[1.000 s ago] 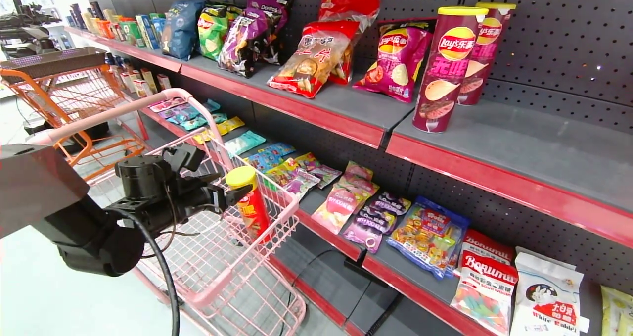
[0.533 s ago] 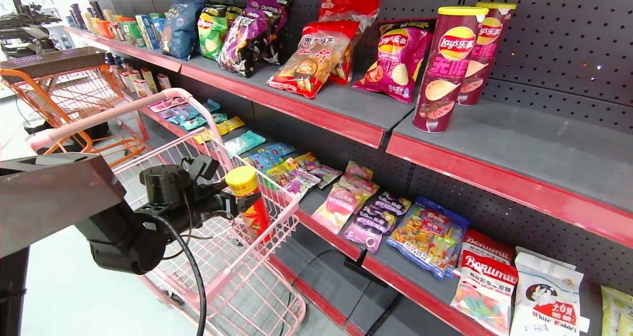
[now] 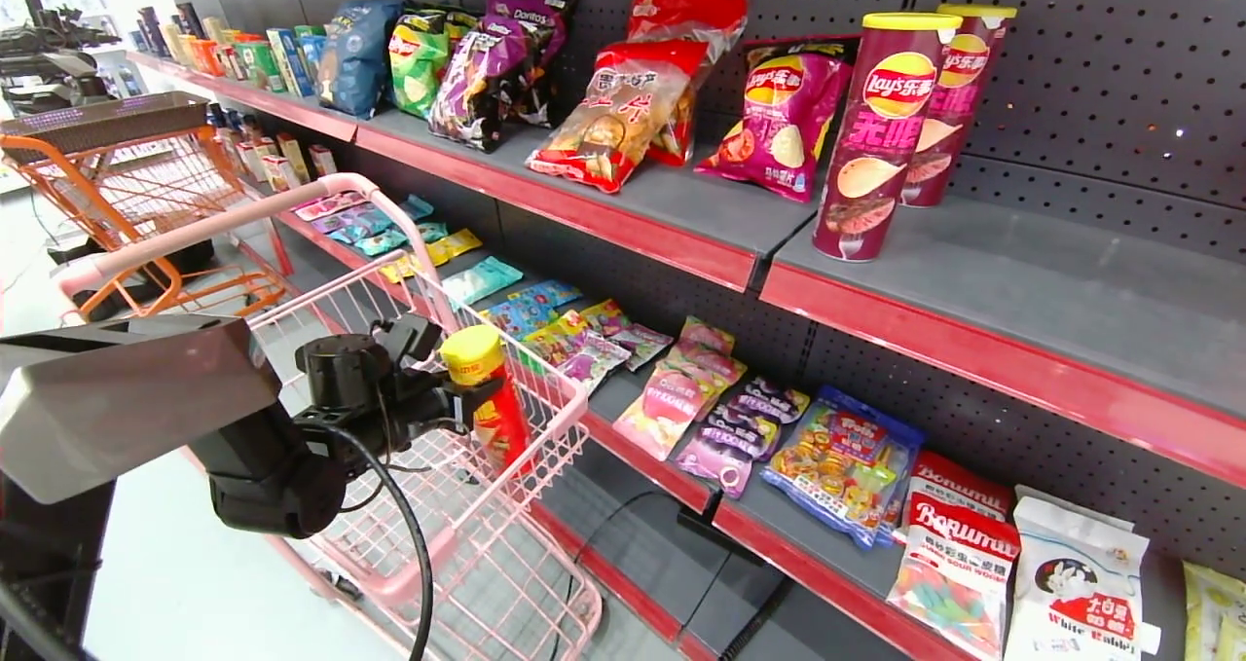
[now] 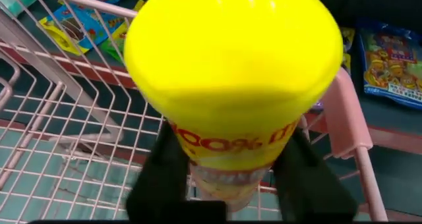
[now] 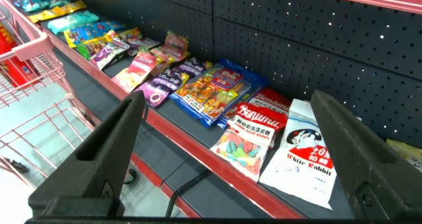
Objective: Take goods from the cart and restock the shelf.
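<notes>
Left claw point(image 3: 479, 400) was clenched on the red chip can point(image 3: 501, 420) just under its yellow lid; the can stood upright inside the pink cart point(image 3: 580, 400). Right claw point(image 5: 227, 99) was released, above the lower shelf point(image 5: 168, 124).

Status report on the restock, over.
Left pincer at red can, grip unconfirmed. Right pincer open, empty. Can upright in pink cart. Cart rim between can and shelf.

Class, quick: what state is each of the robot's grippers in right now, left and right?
Left gripper: closed on the yellow-lidded can.
Right gripper: open, holding nothing.
</notes>
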### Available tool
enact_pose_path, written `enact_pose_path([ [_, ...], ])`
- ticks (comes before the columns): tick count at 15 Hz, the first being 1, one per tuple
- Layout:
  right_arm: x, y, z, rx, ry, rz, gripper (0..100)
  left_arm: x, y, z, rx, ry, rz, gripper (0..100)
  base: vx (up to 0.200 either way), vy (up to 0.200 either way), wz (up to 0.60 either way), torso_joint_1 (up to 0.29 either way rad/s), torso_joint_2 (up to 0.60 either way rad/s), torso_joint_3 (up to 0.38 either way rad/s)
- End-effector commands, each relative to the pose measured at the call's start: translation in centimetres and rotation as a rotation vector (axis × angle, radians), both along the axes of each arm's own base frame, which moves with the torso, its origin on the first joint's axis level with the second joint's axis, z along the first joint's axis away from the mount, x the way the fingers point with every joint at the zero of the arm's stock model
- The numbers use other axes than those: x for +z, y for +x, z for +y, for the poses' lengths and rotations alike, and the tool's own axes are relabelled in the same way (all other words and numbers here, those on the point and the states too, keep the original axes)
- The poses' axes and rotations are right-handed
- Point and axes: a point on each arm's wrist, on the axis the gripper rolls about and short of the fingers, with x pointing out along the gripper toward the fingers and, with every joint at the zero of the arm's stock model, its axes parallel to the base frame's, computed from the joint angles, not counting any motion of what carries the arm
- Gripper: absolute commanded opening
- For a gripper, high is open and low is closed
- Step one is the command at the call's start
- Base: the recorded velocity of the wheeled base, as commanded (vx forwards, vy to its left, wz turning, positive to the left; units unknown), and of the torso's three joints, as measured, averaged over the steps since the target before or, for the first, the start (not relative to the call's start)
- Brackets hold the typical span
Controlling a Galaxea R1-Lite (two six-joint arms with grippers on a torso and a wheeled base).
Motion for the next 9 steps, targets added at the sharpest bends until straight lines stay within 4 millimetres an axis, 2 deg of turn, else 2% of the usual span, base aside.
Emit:
enact_pose_path([
  [1, 0.0, 0.0, 0.0, 0.000, 0.000, -0.001, 100, -0.5, -0.1, 0.0, 0.001, 0.004, 0.014, 0, 0.000, 0.000, 0.00, 0.000, 0.00, 0.000],
  [3, 0.0, 0.0, 0.0, 0.002, 0.000, -0.001, 100, 0.1, -0.2, 0.2, 0.017, 0.000, -0.026, 0, 0.000, 0.000, 0.00, 0.000, 0.00, 0.000],
  [4, 0.0, 0.0, 0.0, 0.002, -0.002, -0.001, 100, 1.9, -0.3, 0.6, 0.032, -0.008, -0.081, 0, 0.000, 0.000, 0.00, 0.000, 0.00, 0.000],
  [6, 0.0, 0.0, 0.0, 0.002, 0.000, -0.001, 100, 7.2, -1.7, 2.4, 0.077, -0.014, -0.129, 0, 0.000, 0.000, 0.00, 0.000, 0.00, 0.000],
  [7, 0.0, 0.0, 0.0, 0.002, 0.000, -0.001, 100, 10.8, -3.2, 3.8, 0.108, -0.016, -0.135, 0, 0.000, 0.000, 0.00, 0.000, 0.00, 0.000],
  [8, 0.0, 0.0, 0.0, 0.002, 0.000, -0.001, 100, 12.5, -4.2, 4.3, 0.120, -0.020, -0.142, 0, 0.000, 0.000, 0.00, 0.000, 0.00, 0.000],
  [9, 0.0, 0.0, 0.0, 0.002, -0.002, -0.001, 100, 16.4, -6.9, 5.0, 0.138, -0.023, -0.175, 0, 0.000, 0.000, 0.00, 0.000, 0.00, 0.000],
])
